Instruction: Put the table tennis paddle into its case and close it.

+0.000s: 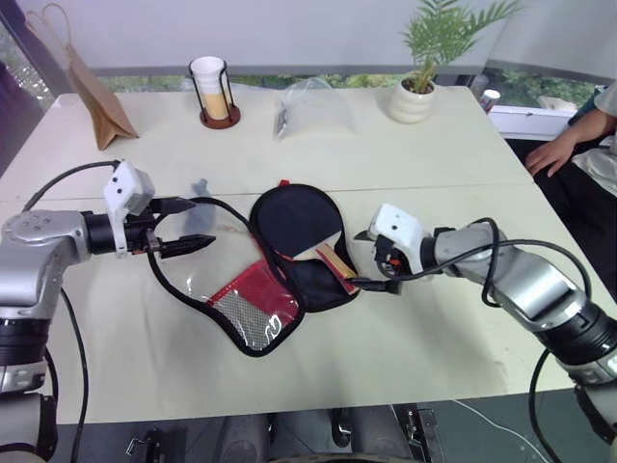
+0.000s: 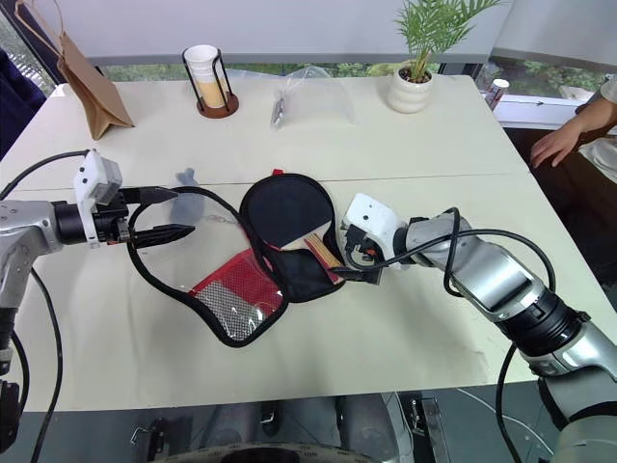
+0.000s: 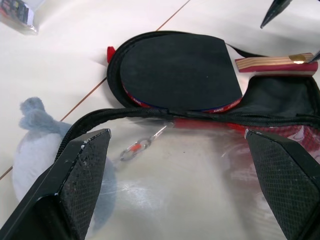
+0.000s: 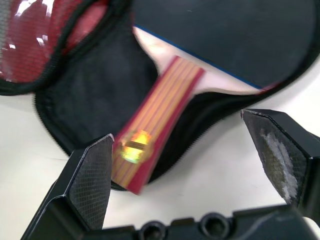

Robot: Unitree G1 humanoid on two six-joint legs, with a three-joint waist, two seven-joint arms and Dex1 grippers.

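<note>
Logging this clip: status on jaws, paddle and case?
Left gripper and right gripper: jaws open, empty. Paddle lies in the case, flap still open. Nothing blocking.

Between the two pincers, the table tennis paddle [image 1: 294, 220] shows a black face, red edge and red-striped wooden handle. The black case [image 1: 253, 307] has a red, mesh-patterned panel. The tabletop [image 1: 405, 338] is cream.

The left gripper [image 1: 183, 225] is held above the table's left side, pointing inward toward the centre, with both black fingers [image 3: 82, 172] spread wide and nothing between them. The right gripper [image 2: 349, 253] reaches in from the right, angled downward toward the table's middle. Its fingers [image 4: 92, 177] are likewise fully apart and grip nothing.
</note>
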